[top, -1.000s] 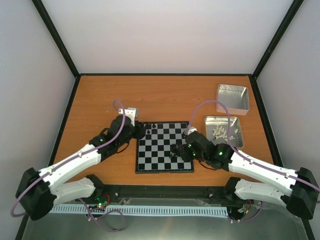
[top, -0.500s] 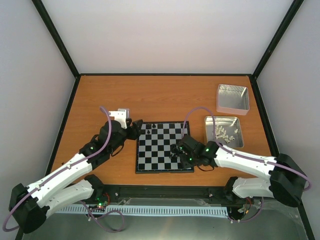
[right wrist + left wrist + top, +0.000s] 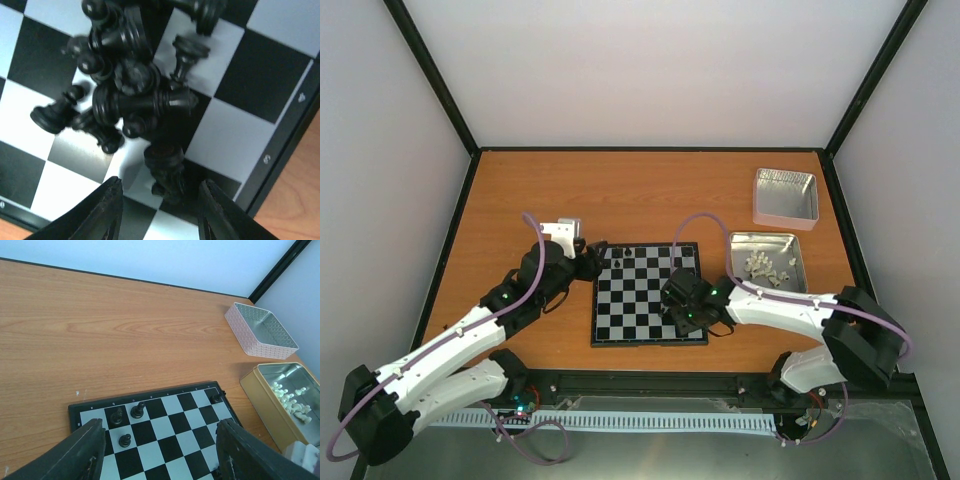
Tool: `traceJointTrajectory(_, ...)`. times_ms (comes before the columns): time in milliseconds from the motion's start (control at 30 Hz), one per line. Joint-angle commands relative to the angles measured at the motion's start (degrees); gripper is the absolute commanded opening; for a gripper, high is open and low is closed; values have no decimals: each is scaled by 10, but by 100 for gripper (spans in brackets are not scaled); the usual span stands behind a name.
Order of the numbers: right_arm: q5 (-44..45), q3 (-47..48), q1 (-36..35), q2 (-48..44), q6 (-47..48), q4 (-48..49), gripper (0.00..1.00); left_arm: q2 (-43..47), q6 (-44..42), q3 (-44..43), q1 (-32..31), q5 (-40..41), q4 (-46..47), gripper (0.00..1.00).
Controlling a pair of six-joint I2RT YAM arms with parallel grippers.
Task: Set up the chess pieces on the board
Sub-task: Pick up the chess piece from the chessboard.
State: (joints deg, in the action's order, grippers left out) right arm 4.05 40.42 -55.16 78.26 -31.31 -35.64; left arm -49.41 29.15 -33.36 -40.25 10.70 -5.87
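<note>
Near the board's [image 3: 235,125] edge, a heap of toppled chess pieces [image 3: 130,100] is seen just ahead of the right gripper [image 3: 160,187], whose fingers are partly open. One fallen piece [image 3: 165,165] lies between them, touched by neither. The left gripper [image 3: 160,440] is likewise held apart, with three standing pieces [image 3: 137,410] framed between its fingers.

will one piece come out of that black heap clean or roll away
Probably not clean: the black pieces lie overlapping, several on their sides, so neighbours would likely shift. Their round bodies look apt to roll on the smooth board. The one by the right claw sits at the heap's edge, likely easiest.
</note>
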Motion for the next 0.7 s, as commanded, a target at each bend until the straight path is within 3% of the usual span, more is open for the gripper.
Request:
traceJointTrajectory(0, 35, 29, 4, 33, 15, 12, 42, 0, -7, -3, -5, -5, 18, 62)
traceJointTrajectory(200, 45, 34, 12, 36, 12, 21, 39, -2, -2, -2, -5, -21, 15, 62)
traceJointTrajectory(367, 47, 34, 17, 34, 12, 17, 21, -2, 6, 6, -5, -30, 18, 62)
traceJointTrajectory(667, 49, 27, 18, -2, -25, 44, 17, -6, -2, 5, -5, -57, 31, 62)
